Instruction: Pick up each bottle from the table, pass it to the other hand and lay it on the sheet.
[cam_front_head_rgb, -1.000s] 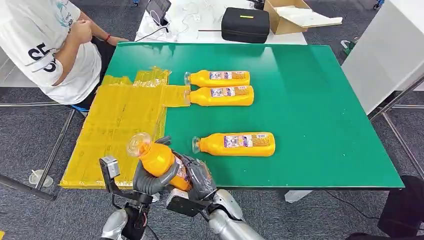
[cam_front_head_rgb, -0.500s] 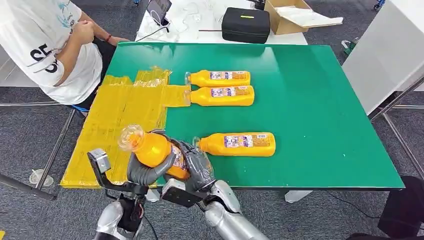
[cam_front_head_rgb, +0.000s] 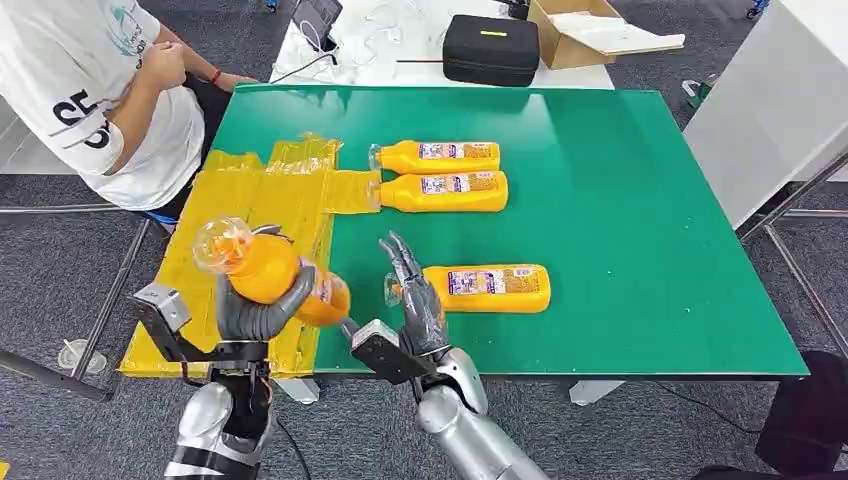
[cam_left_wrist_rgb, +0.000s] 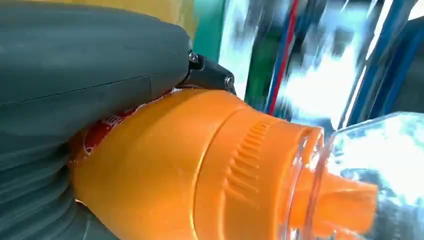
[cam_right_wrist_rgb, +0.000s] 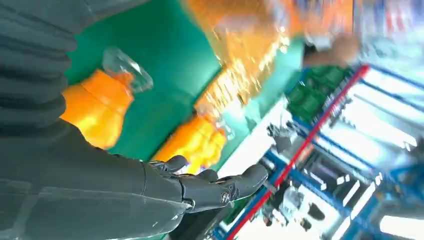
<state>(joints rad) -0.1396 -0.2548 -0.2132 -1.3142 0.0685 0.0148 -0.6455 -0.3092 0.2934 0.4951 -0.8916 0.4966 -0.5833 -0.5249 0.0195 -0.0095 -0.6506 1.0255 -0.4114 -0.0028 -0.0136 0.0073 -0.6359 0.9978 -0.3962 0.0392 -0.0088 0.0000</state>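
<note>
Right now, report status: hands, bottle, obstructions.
Left hand grips bottle above yellow sheet. Right hand open, empty. Three bottles lie on table. Sheet unobstructed.

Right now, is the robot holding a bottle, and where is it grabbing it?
Yes. The left hand grips an orange bottle around its body, clear cap end sticking out. The right hand holds nothing, its fingers apart.

L hand (cam_front_head_rgb: 258, 308), near left, fingers wrapped round an orange bottle (cam_front_head_rgb: 262, 272) w/ cap tilted up-left; R hand (cam_front_head_rgb: 415, 295) just right of it, fingers apart, extended toward far side, holding nothing.
</note>
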